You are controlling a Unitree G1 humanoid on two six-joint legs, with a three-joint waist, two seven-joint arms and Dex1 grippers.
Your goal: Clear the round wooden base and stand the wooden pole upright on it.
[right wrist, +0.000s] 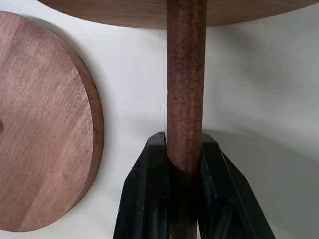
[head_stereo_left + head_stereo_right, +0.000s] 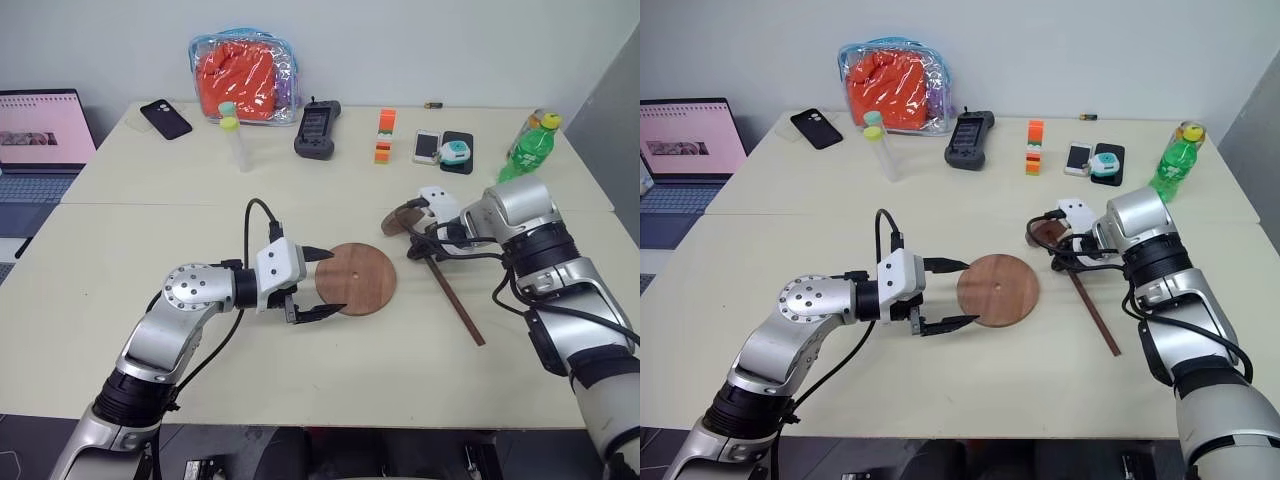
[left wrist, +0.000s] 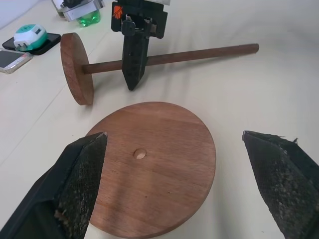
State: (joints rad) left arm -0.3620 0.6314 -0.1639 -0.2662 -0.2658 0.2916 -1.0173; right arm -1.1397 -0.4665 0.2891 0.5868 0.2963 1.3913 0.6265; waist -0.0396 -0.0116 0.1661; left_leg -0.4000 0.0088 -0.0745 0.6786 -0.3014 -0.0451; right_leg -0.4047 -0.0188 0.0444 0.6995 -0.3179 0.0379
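The base (image 2: 357,279) lies flat on the desk (image 2: 150,240), with nothing on top of it. You can see the little hole in its middle. The left gripper (image 2: 328,283) is at the base's left edge, and its two fingers are spread wide, one at the far side of that edge and one at the near side. They do not squeeze the base. The left arm is bent low over the desk and reaches in from the left, pointing across to the right. The pole (image 2: 452,297) is held at a slant just right of the base, not touching it. Its small disc end (image 2: 404,220) is at the far end, and the bare end points back toward the robot. The right gripper (image 1: 185,149) is closed tight on the pole, close to the disc end. The right arm comes in from the right and tips down. There is bare desk in front of the base and between the base and the pole.
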